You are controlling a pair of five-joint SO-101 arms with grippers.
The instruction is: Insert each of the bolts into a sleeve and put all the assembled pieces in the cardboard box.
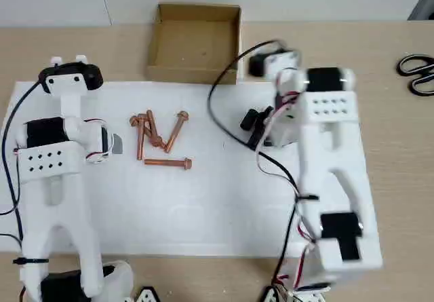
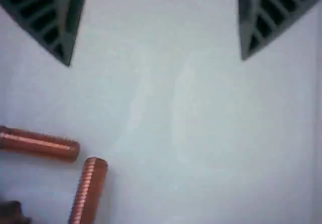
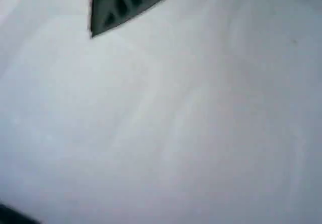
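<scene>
Several copper bolts point(image 1: 159, 139) lie in a loose cluster on the white mat point(image 1: 203, 207), left of its middle. The open cardboard box point(image 1: 196, 41) stands beyond the mat's far edge. My left gripper point(image 1: 112, 142) hangs just left of the cluster, open, with nothing between its dark fingers point(image 2: 55, 17). Two bolt shafts point(image 2: 40, 144) lie on the mat close to it in the left wrist view. My right gripper point(image 1: 256, 129) hovers over bare mat to the right of the bolts. One dark finger point(image 3: 126, 2) shows with nothing beside its tip, so it stands open.
A pair of scissors point(image 1: 417, 72) lies on the wooden table at the far right. Black cables point(image 1: 230, 78) loop from the right arm over the mat near the box. The mat's near half is free room.
</scene>
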